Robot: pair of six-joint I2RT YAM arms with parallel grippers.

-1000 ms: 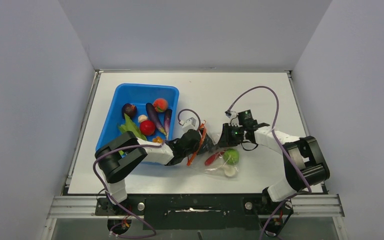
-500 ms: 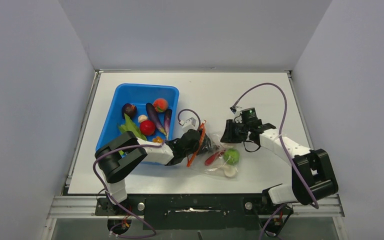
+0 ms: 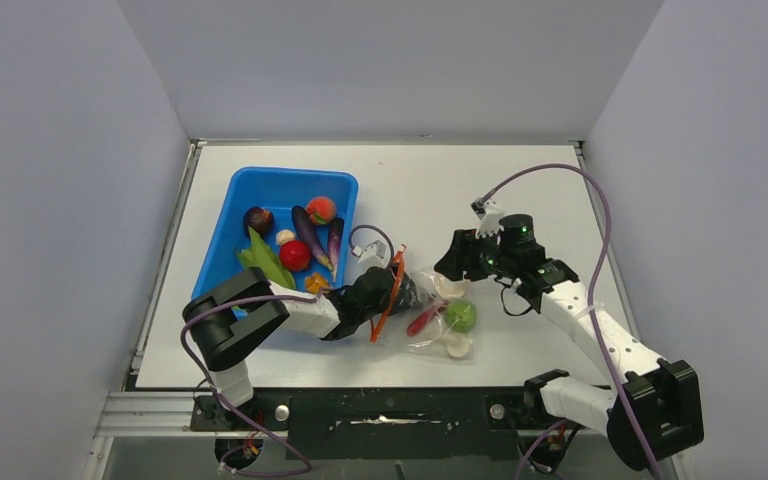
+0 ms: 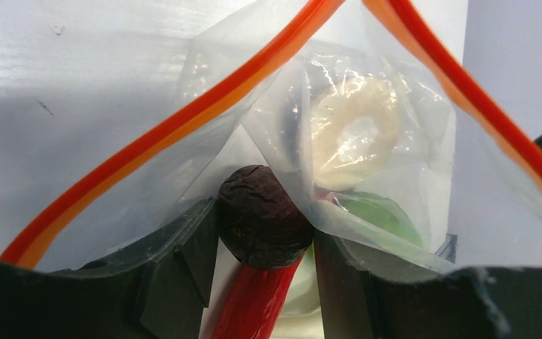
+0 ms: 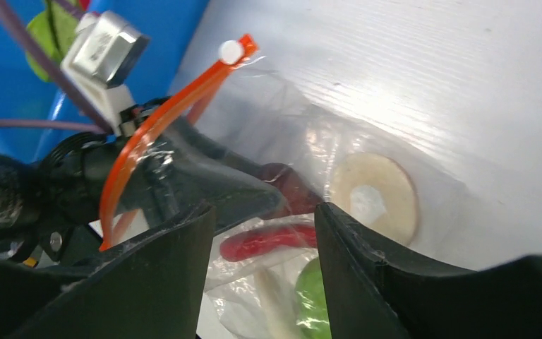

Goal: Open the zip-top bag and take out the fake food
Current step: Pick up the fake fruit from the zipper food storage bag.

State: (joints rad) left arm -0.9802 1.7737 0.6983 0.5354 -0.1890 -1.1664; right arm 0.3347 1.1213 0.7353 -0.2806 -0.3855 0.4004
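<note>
White table (image 3: 440, 190): L fingers (image 4: 176, 289) inside zip-top bag (image 4: 148, 176) pinch dark piece (image 4: 261, 215), type unclear; R fingers (image 5: 155, 282) apart, empty.

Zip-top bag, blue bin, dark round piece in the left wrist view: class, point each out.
zip-top bag (image 3: 430, 336), top external view, clear plastic panel.
blue bin (image 3: 270, 195), top external view, bare floor by its far wall.
dark round piece (image 4: 261, 215), left wrist view, its middle.

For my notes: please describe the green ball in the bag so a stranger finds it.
Right of the blue bin lies a clear zip-top bag with an orange strip. Inside it sits the green ball, the only round green piece, beside a long red piece and a white piece.
</note>
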